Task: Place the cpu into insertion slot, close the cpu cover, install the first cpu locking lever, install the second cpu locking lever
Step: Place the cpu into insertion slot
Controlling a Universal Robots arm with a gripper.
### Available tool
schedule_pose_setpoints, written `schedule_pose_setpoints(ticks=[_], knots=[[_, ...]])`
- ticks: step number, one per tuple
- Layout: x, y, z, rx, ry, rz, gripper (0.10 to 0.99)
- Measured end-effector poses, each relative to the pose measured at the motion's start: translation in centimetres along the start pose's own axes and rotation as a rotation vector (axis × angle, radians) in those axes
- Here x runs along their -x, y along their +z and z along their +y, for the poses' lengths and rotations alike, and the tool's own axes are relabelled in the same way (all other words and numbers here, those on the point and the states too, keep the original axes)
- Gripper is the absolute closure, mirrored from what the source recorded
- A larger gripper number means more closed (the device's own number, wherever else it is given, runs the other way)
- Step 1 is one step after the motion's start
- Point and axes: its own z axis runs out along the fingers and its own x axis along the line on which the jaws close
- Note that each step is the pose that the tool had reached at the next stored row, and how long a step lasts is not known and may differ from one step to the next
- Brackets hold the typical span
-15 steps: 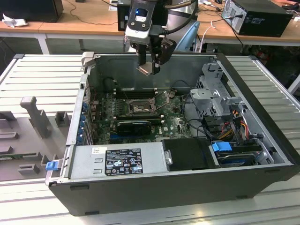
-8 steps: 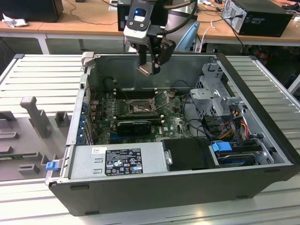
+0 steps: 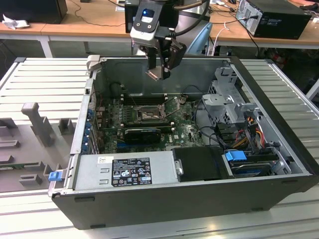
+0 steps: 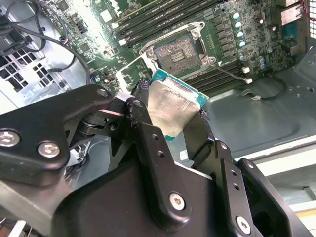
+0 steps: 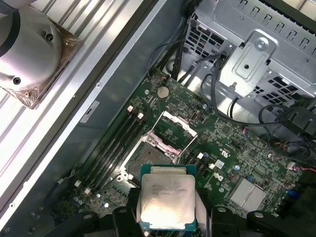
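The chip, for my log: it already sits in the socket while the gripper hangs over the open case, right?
No. The chip is not in the socket: the gripper grips it above the board, as both wrist views show. It does hang over the open case.

- Came bright and evenly lit from overhead in the exterior view, pale across the ribbed table (image 3: 45,74).
- Threw only soft, faint shadows there.
- Fell dimmer inside the computer case (image 3: 174,199), darkest beneath its near wall.
- Caught white glare on the silvery face of the cpu (image 5: 167,207) in both wrist views.
- Glinted off the metal drive cage (image 5: 256,54) in the first wrist view.
- Left the black gripper (image 4: 172,104) links nearly featureless in shadow in the second wrist view.
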Motion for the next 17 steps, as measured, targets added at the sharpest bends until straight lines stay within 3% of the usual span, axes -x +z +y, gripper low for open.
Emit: schedule_pose_setpoints(ticks=[17], knots=[[0.00, 0.04, -0.01, 0.002, 0.092, -0.0082, 0.557]])
